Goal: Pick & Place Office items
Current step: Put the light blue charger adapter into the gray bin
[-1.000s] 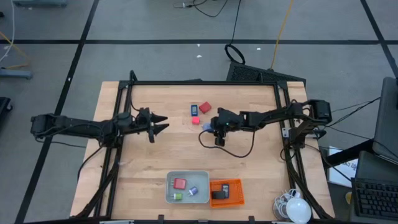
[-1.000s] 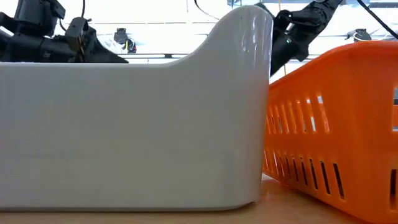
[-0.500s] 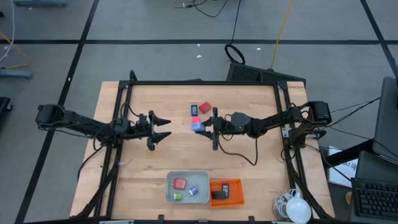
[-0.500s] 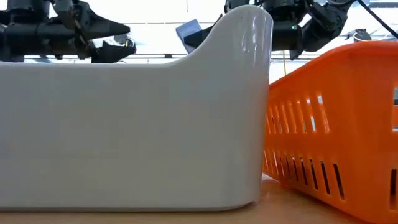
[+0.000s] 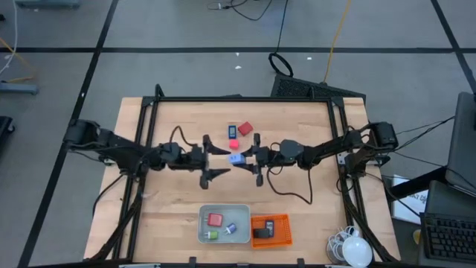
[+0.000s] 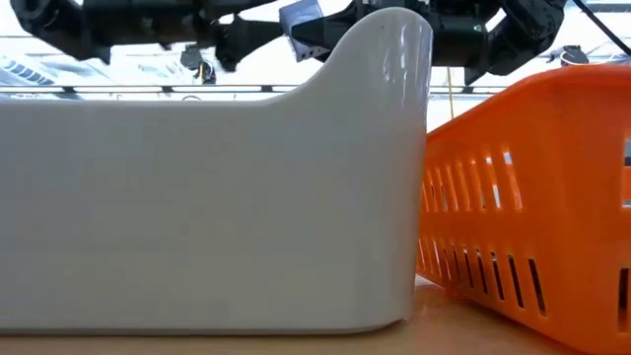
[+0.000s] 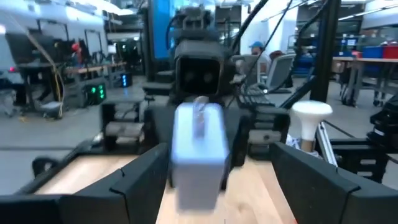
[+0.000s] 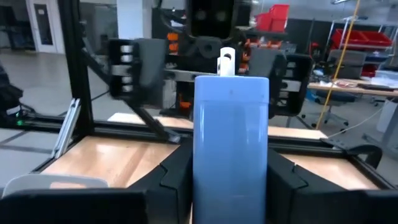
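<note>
Nearest me: grey tray and orange basket, some items already dropped in. Mid-table, I've got the right gripper clamped on the white-blue item, held up off the wood, looks like a handover. Left gripper faces it, fingers wide, item between them. Beyond: red block and blue block waiting.
</note>
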Robot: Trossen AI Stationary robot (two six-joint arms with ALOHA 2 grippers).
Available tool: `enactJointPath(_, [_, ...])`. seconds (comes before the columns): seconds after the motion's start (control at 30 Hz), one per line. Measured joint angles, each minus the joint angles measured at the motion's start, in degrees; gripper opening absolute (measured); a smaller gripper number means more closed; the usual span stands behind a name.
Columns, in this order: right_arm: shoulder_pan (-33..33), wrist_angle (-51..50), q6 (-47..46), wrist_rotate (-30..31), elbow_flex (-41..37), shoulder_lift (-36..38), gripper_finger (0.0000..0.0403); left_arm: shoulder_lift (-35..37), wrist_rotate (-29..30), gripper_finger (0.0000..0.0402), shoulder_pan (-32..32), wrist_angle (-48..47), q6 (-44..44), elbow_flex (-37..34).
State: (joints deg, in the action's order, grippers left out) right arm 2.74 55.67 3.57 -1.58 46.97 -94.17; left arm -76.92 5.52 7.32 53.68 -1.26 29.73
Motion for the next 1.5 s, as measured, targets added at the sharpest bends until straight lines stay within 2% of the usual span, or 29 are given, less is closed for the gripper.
enactJointPath(0.33, [0.3, 0.6, -0.9, -0.1, 0.0, 0.0, 0.0113, -7.2, 0.6, 0.0287, -0.4, -3.7, -1.3, 8.2])
enactJointPath(0.73, [1.5, 1.8, 0.8, 0.0, 0.0, 0.0, 0.0115, -6.9, 0.5, 0.0284, -0.9, -3.1, -1.5, 8.5])
enactJointPath(0.87, [1.5, 1.6, 0.8, 0.0, 0.0, 0.0, 0.0115, -6.9, 0.3, 0.0246, -0.9, -2.9, -1.5, 8.5])
enactJointPath(1.13, [1.5, 1.5, 0.4, 0.4, 0.0, 0.0, 0.0119, -6.9, -0.3, 0.0119, -0.9, -3.0, 0.6, 8.5])
enactJointPath(1.33, [1.5, 0.9, -1.0, 0.4, 0.0, 0.1, 0.0119, -6.9, 0.1, 0.0119, -0.9, -2.9, 1.4, 8.5])
enactJointPath(1.5, [1.4, -5.1, -4.5, 2.4, 0.1, 0.2, 0.0152, -6.4, 0.8, 0.0119, -0.9, -3.6, 1.9, 8.4])
